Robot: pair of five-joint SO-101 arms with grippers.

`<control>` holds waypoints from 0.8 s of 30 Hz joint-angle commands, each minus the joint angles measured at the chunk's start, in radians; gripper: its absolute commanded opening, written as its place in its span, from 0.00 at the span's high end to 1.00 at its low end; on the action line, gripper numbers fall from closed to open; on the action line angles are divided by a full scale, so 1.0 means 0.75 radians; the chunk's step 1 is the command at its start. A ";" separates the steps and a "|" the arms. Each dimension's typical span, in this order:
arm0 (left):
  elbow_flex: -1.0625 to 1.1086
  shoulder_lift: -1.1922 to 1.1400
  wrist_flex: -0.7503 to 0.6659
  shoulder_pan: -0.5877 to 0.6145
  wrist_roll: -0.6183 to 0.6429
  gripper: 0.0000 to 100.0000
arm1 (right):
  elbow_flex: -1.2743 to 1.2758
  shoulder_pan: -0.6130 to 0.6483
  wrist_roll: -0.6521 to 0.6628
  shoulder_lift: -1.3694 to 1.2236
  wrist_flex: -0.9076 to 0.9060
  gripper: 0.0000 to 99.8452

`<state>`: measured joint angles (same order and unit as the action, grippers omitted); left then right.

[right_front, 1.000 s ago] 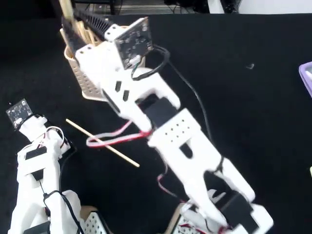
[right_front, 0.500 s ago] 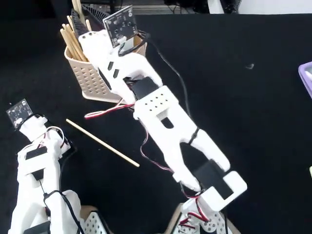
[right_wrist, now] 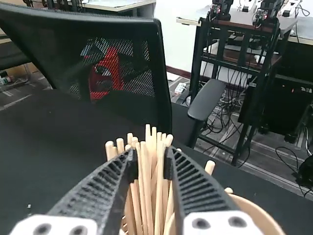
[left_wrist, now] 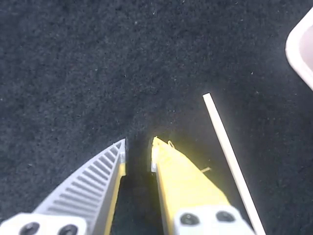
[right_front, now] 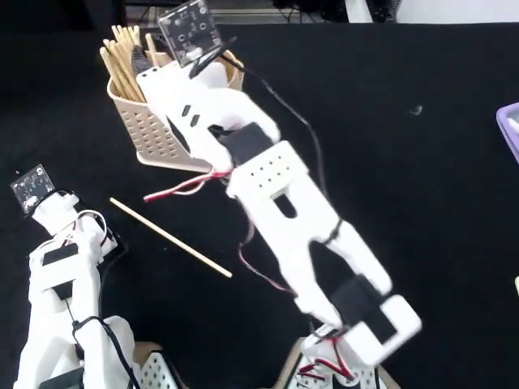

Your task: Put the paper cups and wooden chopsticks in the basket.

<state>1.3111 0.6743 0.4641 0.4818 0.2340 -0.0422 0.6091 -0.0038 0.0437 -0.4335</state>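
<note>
High view first: nearest of all, well short of the beige perforated plastic basket (right_front: 150,134), the white left arm (right_front: 61,275) stands over the black cloth-covered tabletop (right_front: 405,203). The left end effector (left_wrist: 138,147), one finger grey and ribbed, the other yellow, points down at bare cloth. Its jaws stand a narrow slit apart with nothing between them. A loose chopstick (left_wrist: 230,156) of pale wood lies just beside the yellow finger without touching it. Seen from above, it lies flat in front of the basket, slanting, its farther end closer to the basket but apart from it.

Farther on, the white right arm (right_front: 276,194), with red and black wires along it, stretches across to the basket, its wrist over the basket's mouth. A bundle of wooden chopsticks (right_front: 122,57) stands inside the basket, leaning outward.

In the right wrist view, the right end effector (right_wrist: 149,161), with two black ribbed fingers, sits at the top of that bundle. The jaws are partway open and several stick tops stand in the gap. Whether either finger presses on a stick cannot be told.

Beyond the basket, off the tabletop, stands a black mesh office chair (right_wrist: 98,63). Farther back is a black metal rack (right_wrist: 234,73) with cables.
</note>
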 commanded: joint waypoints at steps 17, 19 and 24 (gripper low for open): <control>-0.019 0.025 -0.018 0.007 0.008 0.90 | 1.069 0.301 0.000 0.590 -0.338 0.92; -0.019 0.025 -0.020 0.005 0.008 0.90 | 1.247 0.338 0.000 0.568 -0.119 0.88; -0.019 0.023 -0.020 0.005 0.008 0.90 | 1.321 0.421 0.000 0.371 0.115 0.81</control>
<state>1.3111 0.6743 0.4641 0.4818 0.2340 0.9567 0.8915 -0.0023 0.3844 -0.4365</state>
